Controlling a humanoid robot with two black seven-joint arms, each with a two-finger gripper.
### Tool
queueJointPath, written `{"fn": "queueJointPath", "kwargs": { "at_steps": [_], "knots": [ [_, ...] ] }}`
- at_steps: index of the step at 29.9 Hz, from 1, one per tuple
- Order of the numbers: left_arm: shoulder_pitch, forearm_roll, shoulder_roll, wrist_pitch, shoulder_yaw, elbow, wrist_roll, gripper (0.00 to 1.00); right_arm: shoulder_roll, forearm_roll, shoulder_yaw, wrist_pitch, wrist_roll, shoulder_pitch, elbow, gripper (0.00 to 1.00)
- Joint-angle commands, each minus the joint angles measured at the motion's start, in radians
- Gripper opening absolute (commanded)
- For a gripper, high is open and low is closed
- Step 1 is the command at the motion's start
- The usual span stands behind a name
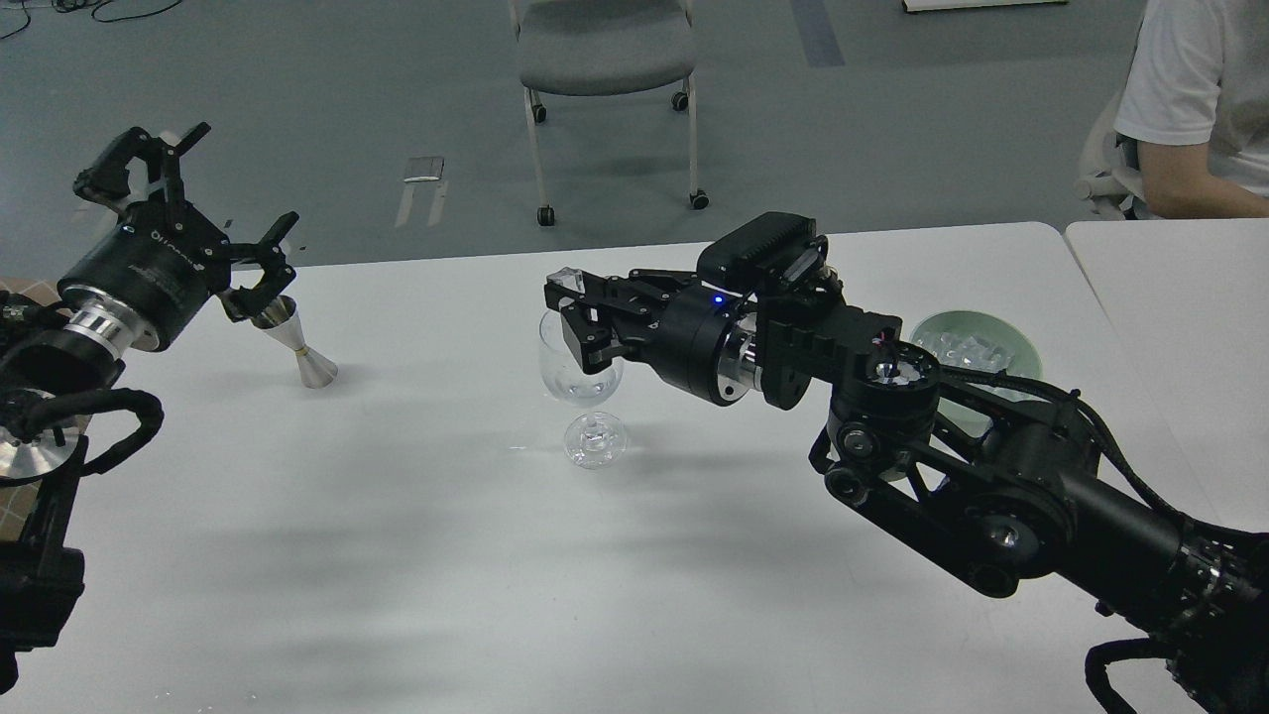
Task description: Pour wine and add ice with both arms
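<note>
A clear stemmed wine glass point(583, 377) stands upright mid-table. Any wine in it is too clear to make out. My right gripper point(567, 294) hovers just over the glass's rim, shut on a clear ice cube point(565, 282) held at its fingertips. More ice cubes point(964, 349) lie in a pale green bowl point(1021, 342) behind my right arm. A silver jigger point(293, 342) stands on the table at the left. My left gripper point(233, 208) is open, raised well above the height of the jigger.
A grey wheeled chair point(605, 59) stands on the floor beyond the table. A person in a white shirt point(1205, 99) sits at the far right. A second white table point(1170, 297) adjoins on the right.
</note>
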Motion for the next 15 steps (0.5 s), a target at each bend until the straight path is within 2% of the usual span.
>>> {"fn": "queueJointPath", "kwargs": {
  "at_steps": [1, 12, 13, 15],
  "knots": [
    [0.000, 0.000, 0.000, -0.001, 0.002, 0.002, 0.000, 0.98, 0.003, 0.000, 0.001, -0.002, -0.001, 0.001, -0.007, 0.30],
    [0.000, 0.000, 0.000, -0.001, 0.000, 0.002, 0.000, 0.98, 0.008, 0.000, 0.006, -0.008, -0.001, 0.012, -0.015, 0.53],
    [0.000, 0.000, 0.000, -0.001, 0.000, 0.002, 0.000, 0.98, 0.008, 0.000, 0.006, -0.010, -0.001, 0.015, -0.015, 0.59],
    [0.000, 0.000, 0.001, -0.001, 0.000, 0.001, 0.000, 0.98, 0.014, 0.000, 0.007, -0.010, -0.001, 0.017, -0.016, 0.78]
  ]
}}
